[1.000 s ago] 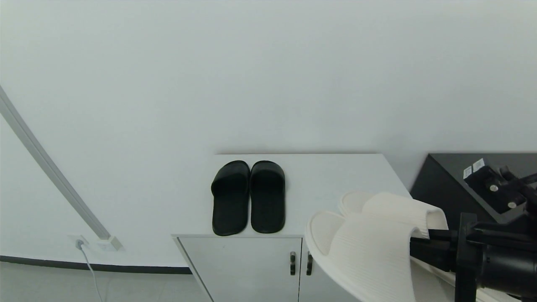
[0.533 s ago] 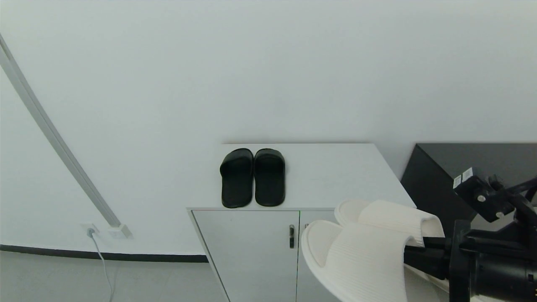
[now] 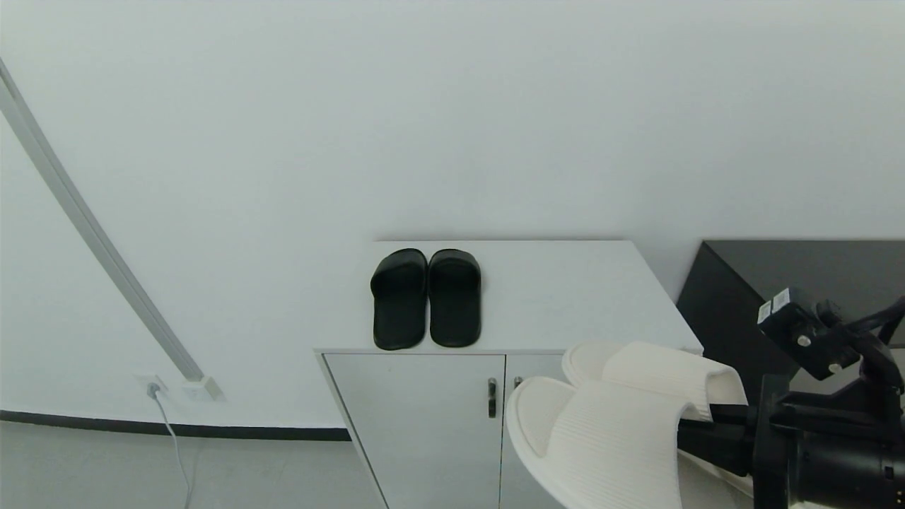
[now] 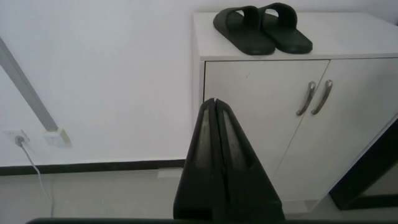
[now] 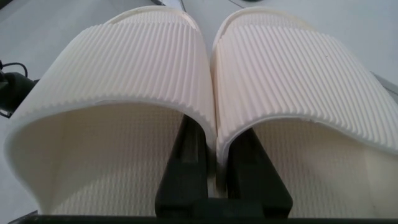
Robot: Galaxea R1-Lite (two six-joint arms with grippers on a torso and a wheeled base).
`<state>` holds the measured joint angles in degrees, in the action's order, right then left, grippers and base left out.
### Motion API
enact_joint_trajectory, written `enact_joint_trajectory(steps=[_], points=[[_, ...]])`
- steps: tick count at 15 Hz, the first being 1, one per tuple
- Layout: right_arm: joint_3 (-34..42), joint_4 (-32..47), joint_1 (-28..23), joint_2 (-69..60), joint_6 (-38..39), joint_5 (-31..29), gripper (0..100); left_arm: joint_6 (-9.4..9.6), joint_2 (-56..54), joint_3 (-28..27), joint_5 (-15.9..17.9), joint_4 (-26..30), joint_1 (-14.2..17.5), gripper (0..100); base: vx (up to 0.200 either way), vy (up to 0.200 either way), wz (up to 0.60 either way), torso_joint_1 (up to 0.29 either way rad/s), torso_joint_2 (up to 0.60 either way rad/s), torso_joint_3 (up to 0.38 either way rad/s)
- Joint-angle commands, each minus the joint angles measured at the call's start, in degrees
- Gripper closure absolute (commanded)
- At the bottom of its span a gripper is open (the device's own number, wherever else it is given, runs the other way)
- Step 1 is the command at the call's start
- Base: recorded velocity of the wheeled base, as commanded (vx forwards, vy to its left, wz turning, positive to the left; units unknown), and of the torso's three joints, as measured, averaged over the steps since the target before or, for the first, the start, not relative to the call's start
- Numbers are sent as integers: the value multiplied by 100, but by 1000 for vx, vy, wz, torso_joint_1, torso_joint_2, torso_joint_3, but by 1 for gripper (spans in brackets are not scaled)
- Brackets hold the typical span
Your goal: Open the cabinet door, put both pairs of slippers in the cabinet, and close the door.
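Observation:
A pair of black slippers (image 3: 426, 297) lies side by side on top of the white cabinet (image 3: 565, 297), toward its left end. Both cabinet doors are closed, with two dark handles (image 3: 492, 397) at the middle seam. My right gripper (image 5: 214, 146) is shut on a pair of white ribbed slippers (image 3: 622, 417), pinching their inner sides together, one finger inside each. The pair hangs in front of the right door, off the cabinet top. In the left wrist view my left gripper (image 4: 214, 106) is shut and holds nothing, low in front of the cabinet's left door (image 4: 261, 106); the black slippers (image 4: 262, 28) lie above.
A black piece of furniture (image 3: 771, 276) stands right of the cabinet. Left of the cabinet, the white wall carries a slanted conduit (image 3: 92, 233) and a socket with a cable (image 3: 152, 390) running to the grey floor (image 3: 177, 474).
The whole head view shifted over the first half second, the cabinet appearing smaller and more of its doors showing, so the camera moved. Since then the white slippers have sunk slightly.

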<state>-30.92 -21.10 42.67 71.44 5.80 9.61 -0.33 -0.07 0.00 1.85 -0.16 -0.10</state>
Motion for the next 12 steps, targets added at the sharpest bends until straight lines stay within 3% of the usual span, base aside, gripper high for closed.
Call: enact_joint_trajectory(steps=[1,4,5,12], points=[[24,-8,14,19,0,6,100,-2,7,0,-1,-2,1,100,0,0,0,0,0,0],[51,-8,58,2,-18,-3,100,-11,7,0,-1,-2,1,100,0,0,0,-100,229,123],[59,-8,58,2,-18,-3,100,-46,7,-9,8,-2,1,0,0,0,0,-154,364,188],[174,-8,119,-104,-246,-29,100,-99,7,-9,8,-2,1,0,0,0,0,-179,419,235]])
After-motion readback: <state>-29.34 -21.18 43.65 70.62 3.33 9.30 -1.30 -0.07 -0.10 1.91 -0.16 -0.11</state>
